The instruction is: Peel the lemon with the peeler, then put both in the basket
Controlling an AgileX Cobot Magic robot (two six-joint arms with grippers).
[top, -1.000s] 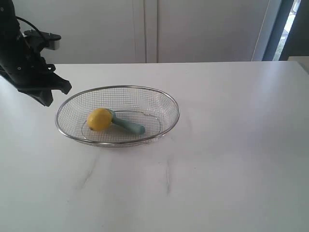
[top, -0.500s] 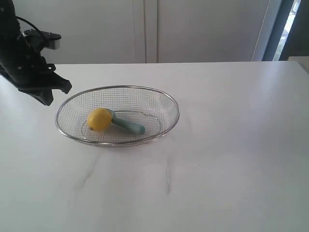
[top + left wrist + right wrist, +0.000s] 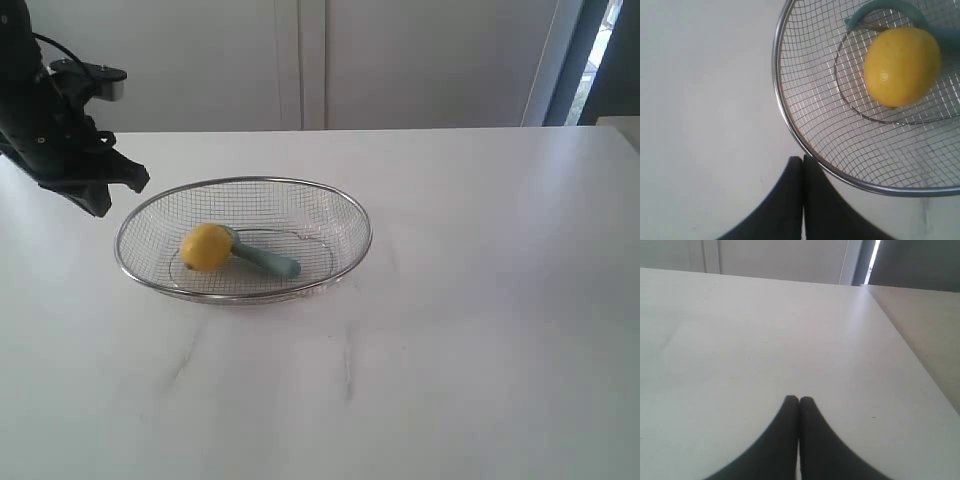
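The wire mesh basket (image 3: 350,215) stands on the white table, left of centre. Inside it lie the yellow lemon (image 3: 206,246) and the teal-handled peeler (image 3: 268,261), which touches the lemon's right side. In the left wrist view the lemon (image 3: 901,65) fills the upper right, with the peeler (image 3: 890,9) curving behind it and the basket (image 3: 790,120) rim close by. My left gripper (image 3: 100,198) hangs shut and empty just outside the basket's left rim; its tips (image 3: 802,159) meet beside the rim. My right gripper (image 3: 799,400) is shut over bare table and does not show in the exterior view.
White cabinet doors (image 3: 300,60) stand behind the table. A dark doorway (image 3: 600,60) opens at the far right. The table's right edge (image 3: 910,350) runs close to my right gripper.
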